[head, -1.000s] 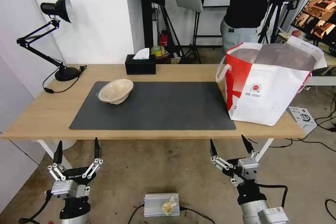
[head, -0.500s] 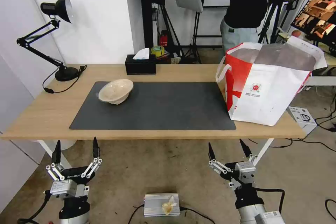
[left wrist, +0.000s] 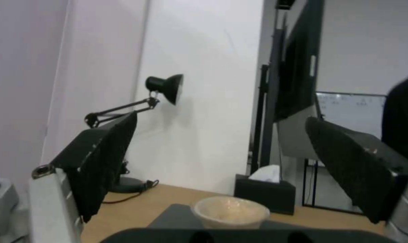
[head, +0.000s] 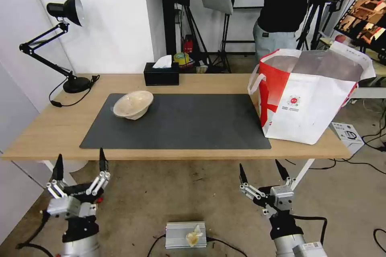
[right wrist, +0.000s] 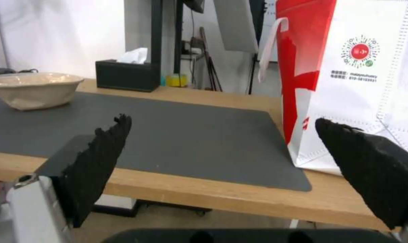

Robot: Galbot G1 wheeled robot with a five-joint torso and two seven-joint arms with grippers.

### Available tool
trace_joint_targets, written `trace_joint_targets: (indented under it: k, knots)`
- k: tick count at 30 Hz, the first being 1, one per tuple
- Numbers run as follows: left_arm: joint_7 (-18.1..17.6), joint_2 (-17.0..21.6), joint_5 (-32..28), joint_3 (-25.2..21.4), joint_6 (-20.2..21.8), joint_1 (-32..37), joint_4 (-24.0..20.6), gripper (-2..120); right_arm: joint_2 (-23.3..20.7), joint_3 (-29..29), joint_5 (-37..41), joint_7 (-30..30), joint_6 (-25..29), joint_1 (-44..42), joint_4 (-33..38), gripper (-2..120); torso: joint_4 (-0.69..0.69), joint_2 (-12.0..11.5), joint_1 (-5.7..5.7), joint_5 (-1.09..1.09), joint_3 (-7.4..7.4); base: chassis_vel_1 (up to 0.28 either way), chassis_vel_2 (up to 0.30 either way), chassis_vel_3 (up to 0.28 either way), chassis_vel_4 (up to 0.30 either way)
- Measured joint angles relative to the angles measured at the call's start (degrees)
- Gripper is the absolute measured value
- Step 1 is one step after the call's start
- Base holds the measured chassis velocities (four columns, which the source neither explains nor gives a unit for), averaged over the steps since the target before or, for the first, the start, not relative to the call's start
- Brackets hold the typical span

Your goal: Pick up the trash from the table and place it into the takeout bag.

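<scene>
A beige shallow paper bowl (head: pixel 133 104), a piece of the trash, rests tilted on the far left part of the dark grey mat (head: pixel 181 122) on the table (head: pixel 48 134). The red-and-white takeout bag (head: pixel 309 94) stands open on the table's right end. My left gripper (head: pixel 80 154) hangs open and empty in front of the table's front edge, above table height, left of the bowl. My right gripper (head: pixel 259 165) is open and empty in front of the front edge, above table height, near the bag. The left wrist view has the bowl (left wrist: pixel 230 211) ahead; the right wrist view has the bowl (right wrist: pixel 33 89) and the bag (right wrist: pixel 361 77).
A black tissue box (head: pixel 161 74) sits at the table's back edge and a black desk lamp (head: pixel 66 44) at its far left corner. A silver box (head: pixel 185 235) lies on the floor between my arms. A person stands behind the bag among tripods.
My left gripper has shifted left and up. My right gripper dropped slightly at first and has held still since. Bowl and bag are unmoved.
</scene>
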Motion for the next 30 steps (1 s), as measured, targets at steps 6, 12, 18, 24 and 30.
trace_joint_targets:
  k: [6, 12, 18, 24, 30]
  knots:
    - [-3.05, 4.92, -8.83, 0.12, 4.19, -2.25, -3.15, 100, -0.01, 0.03, 0.02, -0.01, 0.00, 0.02, 0.00, 100, 0.00, 0.00, 0.00, 0.00, 0.00, 0.000, 0.000, 0.000, 0.000]
    - [-6.11, 9.78, -22.31, 0.84, 9.23, -8.83, -5.60, 100, -0.01, 0.03, 0.05, -0.02, 0.00, 0.02, 0.00, 100, 0.00, 0.00, 0.00, -0.01, 0.00, 0.000, 0.000, 0.000, 0.000]
    - [-8.19, 12.36, -32.05, 2.13, 12.86, -14.38, -6.18, 100, -0.01, 0.03, 0.06, -0.04, 0.00, 0.03, 0.00, 100, 0.00, 0.00, 0.00, -0.01, 0.00, 0.000, 0.000, 0.000, 0.000]
    - [-10.56, 14.37, -40.17, 2.34, 15.13, -17.98, -6.31, 100, -0.01, 0.03, 0.06, -0.04, 0.00, 0.03, 0.00, 100, 0.00, 0.00, 0.00, 0.00, 0.01, 0.000, 0.000, 0.000, 0.000]
    - [-14.24, 15.84, -51.18, 3.57, 19.14, -24.57, -6.31, 100, -0.01, 0.03, 0.06, -0.04, 0.01, 0.02, 0.00, 100, 0.00, 0.00, 0.00, 0.00, 0.01, 0.000, 0.000, 0.000, 0.000]
